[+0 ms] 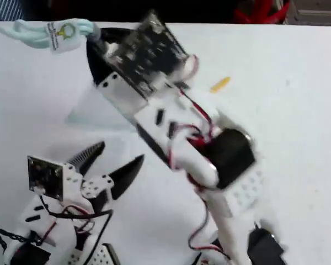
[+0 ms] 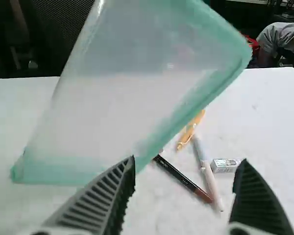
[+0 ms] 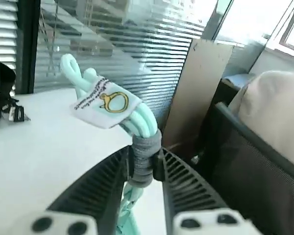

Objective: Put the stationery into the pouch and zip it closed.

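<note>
Starting nearest in the high view, the left gripper is parked just short of the pouch. Its jaws are spread wide and nothing is held between them. From the left wrist view the same gripper is seen gaping right in front of the pouch, with a bit of bare table between the two.

The pouch is a see-through teal one, tipped up at a slant. No edge is rested on the table and the whole pouch is lifted into the air.

Past the pouch, on the side away from the left gripper, four bits are laid out flat, all of them outside the pouch:
- A dark pen is seen with one end close to the pouch's raised edge.
- A white pen is placed just beside it.
- A yellow pen is partly hidden behind the pouch.
- A small eraser is set near the white pen.

Farthest off, at the pouch's raised top end, the right gripper is clamped tight on the grey zip end. A teal loop with a white tag is attached there.
</note>
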Controlling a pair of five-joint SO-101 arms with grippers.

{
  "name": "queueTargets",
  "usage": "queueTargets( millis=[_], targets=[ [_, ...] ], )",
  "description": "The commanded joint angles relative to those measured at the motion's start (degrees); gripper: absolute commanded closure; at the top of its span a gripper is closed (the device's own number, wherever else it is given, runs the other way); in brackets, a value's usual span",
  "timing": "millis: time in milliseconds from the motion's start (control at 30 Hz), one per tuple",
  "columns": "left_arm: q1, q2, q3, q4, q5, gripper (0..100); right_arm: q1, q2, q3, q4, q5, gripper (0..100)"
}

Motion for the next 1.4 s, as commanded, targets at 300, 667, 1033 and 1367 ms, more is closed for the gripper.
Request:
queueTargets(
  millis=[300, 667, 1033, 1367],
  targets=[
    [0.57, 0.13, -8.0, 5.45, 0.7, 68, -0.84, 2.77, -6.86, -1.36, -0.44, 97.9],
    [2.15, 0.13, -8.09, 5.54, 3.6, 68, -0.57, 5.85, -7.91, -1.27, -0.18, 97.9],
    [2.24, 0.13, -7.91, 5.45, 1.05, 68, 2.68, 16.22, -19.34, 3.12, -0.09, 97.7],
    [-2.07, 0.13, 0.09, -3.34, 1.05, 68, -2.51, 16.04, -33.32, 20.18, -0.44, 97.8]
  ],
)
